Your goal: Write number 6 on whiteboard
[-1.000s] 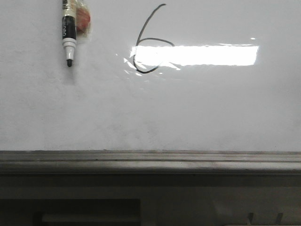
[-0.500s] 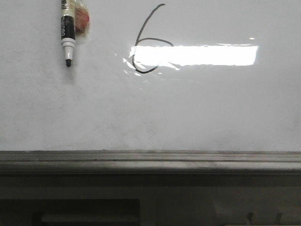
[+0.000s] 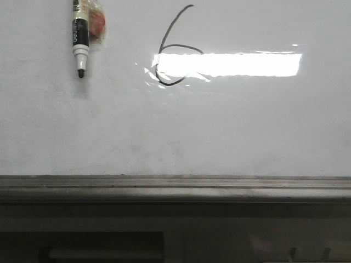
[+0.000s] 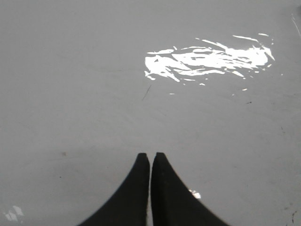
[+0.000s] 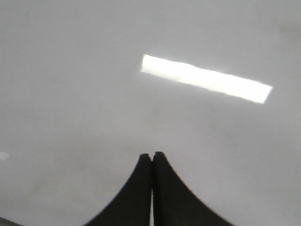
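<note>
In the front view, the whiteboard (image 3: 175, 126) fills most of the frame, with its grey metal edge rail (image 3: 175, 186) running across below. The number 6 (image 3: 174, 55) is drawn in thin black line in the upper middle of the board; its long stem curves up to the right and its flattened loop overlaps the left end of a bright rectangular light reflection (image 3: 236, 64). A black-and-white marker pen (image 3: 80, 41) lies at the upper left, tip pointing down, with a reddish object (image 3: 97, 24) just beside its barrel. Neither gripper shows in this view.

In the left wrist view, the left gripper (image 4: 150, 156) has its two dark fingers almost pressed together with nothing between them. Bare whiteboard surface (image 4: 75, 94) lies beyond them, with a ragged glare patch (image 4: 207, 61). The number 6 is not in this view.

In the right wrist view, the right gripper (image 5: 151, 155) is likewise closed and empty, over blurred white board (image 5: 70, 94) with a rectangular glare (image 5: 207, 78). The 6 does not appear here either.
</note>
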Robot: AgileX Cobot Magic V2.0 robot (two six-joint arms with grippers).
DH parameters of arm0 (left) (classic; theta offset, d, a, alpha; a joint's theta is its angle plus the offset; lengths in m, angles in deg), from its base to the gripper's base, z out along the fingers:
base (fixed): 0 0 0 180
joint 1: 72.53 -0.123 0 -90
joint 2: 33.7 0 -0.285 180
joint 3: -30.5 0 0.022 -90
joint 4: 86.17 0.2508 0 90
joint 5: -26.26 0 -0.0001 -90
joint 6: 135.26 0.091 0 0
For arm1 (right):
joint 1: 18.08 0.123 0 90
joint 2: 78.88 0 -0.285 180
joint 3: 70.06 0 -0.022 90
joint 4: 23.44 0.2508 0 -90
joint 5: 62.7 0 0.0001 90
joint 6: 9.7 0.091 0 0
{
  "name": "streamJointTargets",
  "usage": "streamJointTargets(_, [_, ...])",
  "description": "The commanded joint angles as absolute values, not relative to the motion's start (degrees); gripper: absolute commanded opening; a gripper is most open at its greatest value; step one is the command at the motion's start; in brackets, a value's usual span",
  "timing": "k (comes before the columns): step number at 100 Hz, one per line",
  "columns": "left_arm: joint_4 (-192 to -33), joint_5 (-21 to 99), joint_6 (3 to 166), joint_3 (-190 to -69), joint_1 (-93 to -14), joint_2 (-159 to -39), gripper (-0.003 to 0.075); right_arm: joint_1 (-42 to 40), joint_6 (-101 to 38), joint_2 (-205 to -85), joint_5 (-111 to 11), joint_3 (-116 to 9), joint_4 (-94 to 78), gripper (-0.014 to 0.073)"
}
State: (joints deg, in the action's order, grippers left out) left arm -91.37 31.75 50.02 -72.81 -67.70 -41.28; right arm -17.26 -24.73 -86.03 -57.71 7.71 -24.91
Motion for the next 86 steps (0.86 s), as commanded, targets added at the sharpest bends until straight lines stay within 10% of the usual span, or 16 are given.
streamJointTargets(1, [-91.89, 27.93, 49.6, -69.97, -67.24, -39.52, -0.002, -17.51, -24.39, -85.08, -60.39, 9.07, -25.57, -0.0065])
streamJointTargets(86, [-91.89, 27.93, 49.6, -69.97, -67.24, -39.52, -0.002, -17.51, -24.39, -85.08, -62.7, 8.97, -25.68, -0.0065])
